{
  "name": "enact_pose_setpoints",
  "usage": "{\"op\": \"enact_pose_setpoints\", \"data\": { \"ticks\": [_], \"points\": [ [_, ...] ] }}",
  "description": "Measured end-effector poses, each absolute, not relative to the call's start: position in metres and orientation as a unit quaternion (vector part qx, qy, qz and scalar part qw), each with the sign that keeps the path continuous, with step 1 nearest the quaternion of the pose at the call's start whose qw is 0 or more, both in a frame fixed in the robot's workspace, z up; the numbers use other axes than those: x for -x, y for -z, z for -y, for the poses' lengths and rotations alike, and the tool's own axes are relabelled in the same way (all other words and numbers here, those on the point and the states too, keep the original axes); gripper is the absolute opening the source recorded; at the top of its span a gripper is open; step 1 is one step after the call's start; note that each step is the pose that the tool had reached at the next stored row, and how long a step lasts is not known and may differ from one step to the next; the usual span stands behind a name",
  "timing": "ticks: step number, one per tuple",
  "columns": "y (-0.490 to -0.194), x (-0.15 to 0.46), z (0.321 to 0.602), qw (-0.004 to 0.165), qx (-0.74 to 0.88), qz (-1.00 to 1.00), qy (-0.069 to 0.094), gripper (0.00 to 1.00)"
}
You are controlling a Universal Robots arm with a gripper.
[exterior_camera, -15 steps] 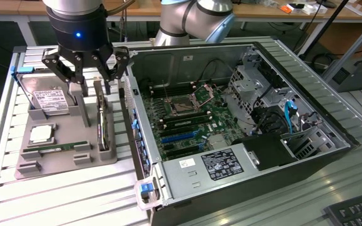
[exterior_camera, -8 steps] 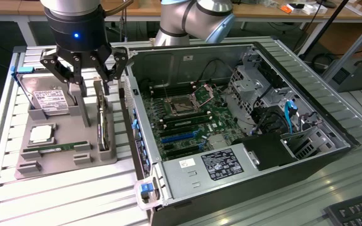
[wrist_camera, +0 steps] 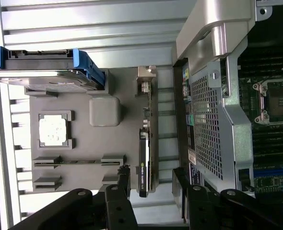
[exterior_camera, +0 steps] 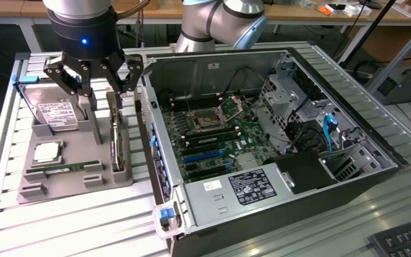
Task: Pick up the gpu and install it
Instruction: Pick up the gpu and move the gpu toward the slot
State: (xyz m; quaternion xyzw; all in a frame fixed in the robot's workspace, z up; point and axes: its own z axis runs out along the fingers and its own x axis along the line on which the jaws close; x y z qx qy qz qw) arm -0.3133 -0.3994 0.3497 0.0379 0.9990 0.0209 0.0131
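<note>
Gpu: thin card, edge-on in a slot of the grey parts holder on the bench, beside the open computer case. Gripper above it, fingers spread either side, apparently clear. Step: approach for pick; closing calls for centring across the thin edge.

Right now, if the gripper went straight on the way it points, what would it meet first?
Probably the gpu, standing on edge in the grey tray: the wrist view shows it in line between the open gripper's fingers. Its height above the card is unclear.
</note>
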Motion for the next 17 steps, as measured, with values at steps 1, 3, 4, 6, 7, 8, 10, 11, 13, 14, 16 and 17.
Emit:
{"op": "enact_pose_setpoints", "data": {
  "ticks": [1, 3, 4, 6, 7, 8, 10, 11, 13, 14, 16, 17],
  "points": [
    [-0.3496, 0.3137, 0.3994, 0.013, -0.038, -0.999, -0.021, 0.48],
    [-0.3493, 0.3145, 0.3994, 0.013, -0.038, -0.999, -0.021, 0.48],
    [-0.3492, 0.3148, 0.3994, 0.013, -0.038, -0.999, -0.021, 0.48],
    [-0.3489, 0.3156, 0.3994, 0.013, -0.038, -0.999, -0.021, 0.48],
    [-0.3487, 0.3160, 0.3994, 0.013, -0.038, -0.999, -0.021, 0.48],
    [-0.3486, 0.3163, 0.3994, 0.013, -0.038, -0.999, -0.021, 0.48],
    [-0.3484, 0.3169, 0.3994, 0.013, -0.038, -0.999, -0.021, 0.48],
    [-0.3483, 0.3172, 0.3994, 0.013, -0.038, -0.999, -0.021, 0.48],
    [-0.3480, 0.3178, 0.3994, 0.013, -0.038, -0.999, -0.021, 0.48],
    [-0.3480, 0.3181, 0.3994, 0.013, -0.038, -0.999, -0.021, 0.48],
    [-0.3476, 0.3187, 0.3994, 0.013, -0.038, -0.999, -0.021, 0.48],
    [-0.3476, 0.3190, 0.3994, 0.013, -0.038, -0.999, -0.021, 0.48]
  ]
}}
